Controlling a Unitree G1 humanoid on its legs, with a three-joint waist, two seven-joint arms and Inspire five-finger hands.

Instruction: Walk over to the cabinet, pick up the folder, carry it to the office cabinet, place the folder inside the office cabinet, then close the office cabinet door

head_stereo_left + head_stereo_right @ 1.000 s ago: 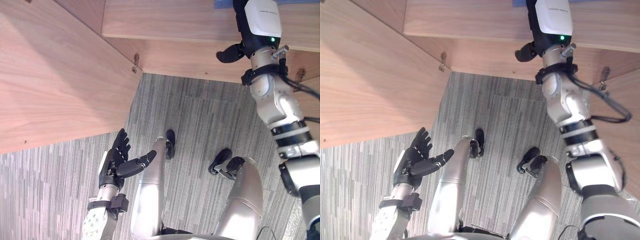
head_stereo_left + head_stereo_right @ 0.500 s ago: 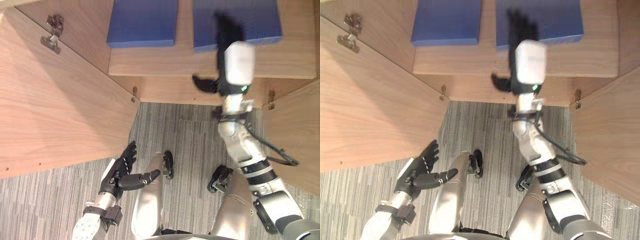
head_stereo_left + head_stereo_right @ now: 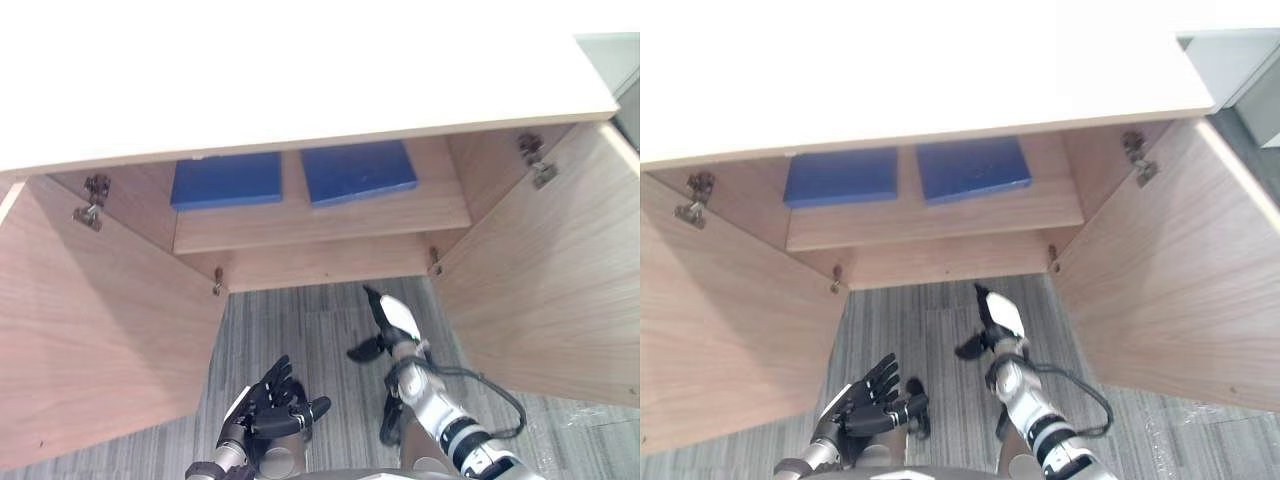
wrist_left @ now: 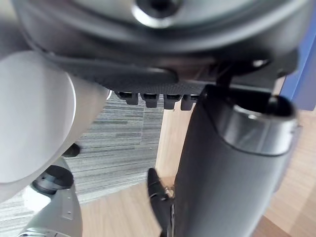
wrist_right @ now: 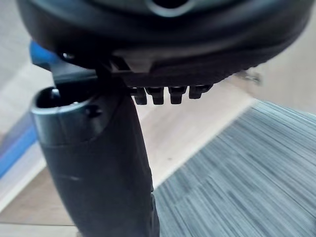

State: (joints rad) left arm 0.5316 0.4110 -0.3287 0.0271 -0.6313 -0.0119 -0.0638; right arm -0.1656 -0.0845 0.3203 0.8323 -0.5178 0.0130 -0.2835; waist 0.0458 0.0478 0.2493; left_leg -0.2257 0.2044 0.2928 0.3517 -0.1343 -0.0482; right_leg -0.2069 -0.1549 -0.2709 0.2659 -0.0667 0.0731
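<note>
Right hand [image 3: 386,318] hangs low in the middle of the left eye view, fingers straight and holding nothing, above the striped grey floor [image 3: 300,335]. At the lower left, the left hand [image 3: 266,406] is spread open and empty too. Above them the office cabinet [image 3: 300,90] stands with both doors open, the left door [image 3: 90,330] on the left side and the right door [image 3: 545,280] on the right. On its shelf [image 3: 320,218], upper middle, two folders lie flat side by side, just apart: the left folder [image 3: 226,180] and the right folder [image 3: 358,170]. Both are thin, plain deep-blue slabs with square corners. I cannot tell which is the task's own.

The right eye view shows the same layout, with both folders lying back from the shelf's front lip.

In the left wrist view a dark thumb [image 4: 224,173] juts out beside a row of finger ends, with wood and floor beyond.

In the right wrist view a thumb [image 5: 94,168] stands clear, and a blue edge shows at the left.

Placing looks done, and closing comes next. It would go best with flat fingers pressed near each door's free edge, arms kept out of the gap.
</note>
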